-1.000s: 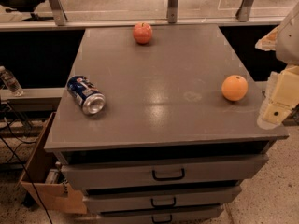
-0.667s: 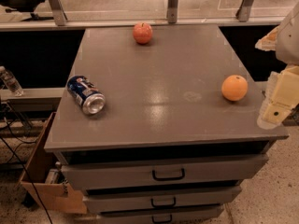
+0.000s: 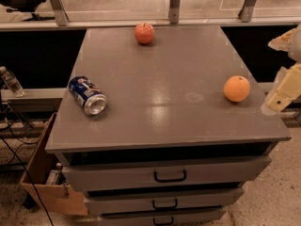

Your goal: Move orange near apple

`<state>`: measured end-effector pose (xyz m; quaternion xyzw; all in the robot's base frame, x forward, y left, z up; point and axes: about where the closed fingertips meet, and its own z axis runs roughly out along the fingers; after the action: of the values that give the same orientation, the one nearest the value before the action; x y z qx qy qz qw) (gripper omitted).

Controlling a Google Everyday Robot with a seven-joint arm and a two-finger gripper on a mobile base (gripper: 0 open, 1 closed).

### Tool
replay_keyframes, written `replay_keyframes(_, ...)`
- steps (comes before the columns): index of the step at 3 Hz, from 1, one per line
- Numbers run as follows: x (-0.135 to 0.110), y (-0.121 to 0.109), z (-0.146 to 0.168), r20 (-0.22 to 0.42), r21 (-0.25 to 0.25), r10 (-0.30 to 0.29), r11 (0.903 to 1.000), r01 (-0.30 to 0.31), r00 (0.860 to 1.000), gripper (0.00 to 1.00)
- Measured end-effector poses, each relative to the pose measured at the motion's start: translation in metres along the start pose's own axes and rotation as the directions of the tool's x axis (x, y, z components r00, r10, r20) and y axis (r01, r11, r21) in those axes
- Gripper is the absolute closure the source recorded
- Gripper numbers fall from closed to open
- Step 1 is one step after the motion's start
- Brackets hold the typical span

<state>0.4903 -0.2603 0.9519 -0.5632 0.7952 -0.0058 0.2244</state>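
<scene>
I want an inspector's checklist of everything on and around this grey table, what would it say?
Surface: grey cabinet top, flat and bare in the middle.
Job's things: orange near the right edge; apple at the far edge; wide apart.
Clutter: blue drink can lying on its side, at the left.
Grippers: gripper off the right edge, beside the orange, not touching it.
Cables: black cables hanging at lower left.
Surroundings: drawers below; cardboard box and water bottle at left.

So the orange (image 3: 236,88) sits near the right edge of the desk (image 3: 188,121), apple (image 3: 144,33) way at the back, blue soda can (image 3: 87,95) lying on the left. The tool (image 3: 281,94) hangs just off the right side.
</scene>
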Motion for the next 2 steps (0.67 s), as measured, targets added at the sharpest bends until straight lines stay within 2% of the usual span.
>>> replay_keyframes(1,0.019,-0.029,0.028,0.085,0.007,0.085,0.9963,-0.086,0.993,0.0)
replay_keyframes(2,0.028,-0.039,0.055,0.159,-0.015,0.167,0.9859,-0.167,0.973,0.0)
